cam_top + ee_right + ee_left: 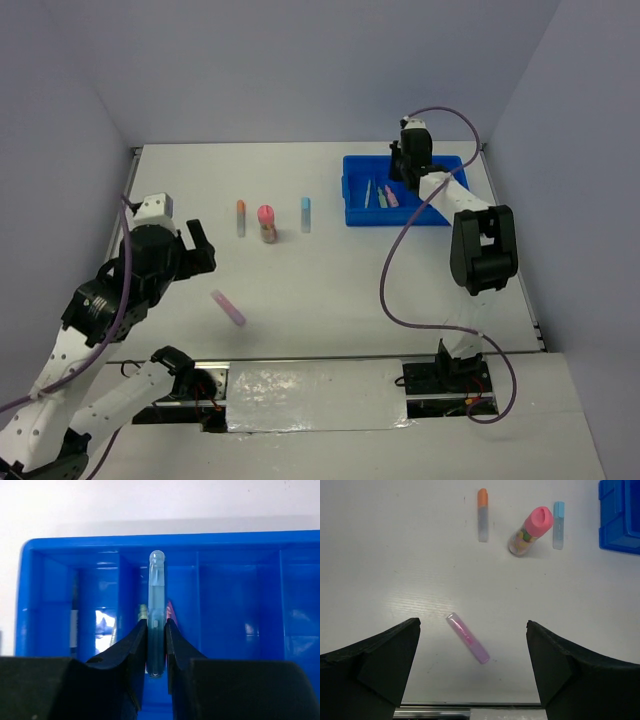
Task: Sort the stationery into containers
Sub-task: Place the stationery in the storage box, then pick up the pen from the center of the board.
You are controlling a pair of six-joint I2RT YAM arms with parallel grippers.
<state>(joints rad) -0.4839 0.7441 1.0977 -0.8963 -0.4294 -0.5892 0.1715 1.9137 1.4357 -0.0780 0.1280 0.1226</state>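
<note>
The right pincer (156, 626) is pinching a slim translucent blue plastic highlighter (156, 590) near its lower end. The barrel juts out ahead of the fingertips, directly above the bright blue rectangular plastic tray (150, 541). Held lengthwise like this, it lines up with the narrow divided compartments, I judge so that it can drop into a slot rather than land across a divider. The left pincer (472, 626) is spread wide above the white table (380, 570). A short pink-purple plastic highlighter (468, 639) lies slantwise between its fingers and apart from both, which looks like a line-up for a pickup. Well ahead of that pincer sit an orange-capped grey highlighter (482, 515), a stubby pink-capped tube (530, 531) and a pale blue highlighter (558, 525) in a row, with the tray's corner ahead to the right. Only the right wrist view shows the grip itself; it also shows, just behind the fingers, a pink tip (170, 611) already in a compartment, with a dark slim pen (75, 625) off to their left. Only the top view shows both arms at once, the tray well apart from the left pincer.
</note>
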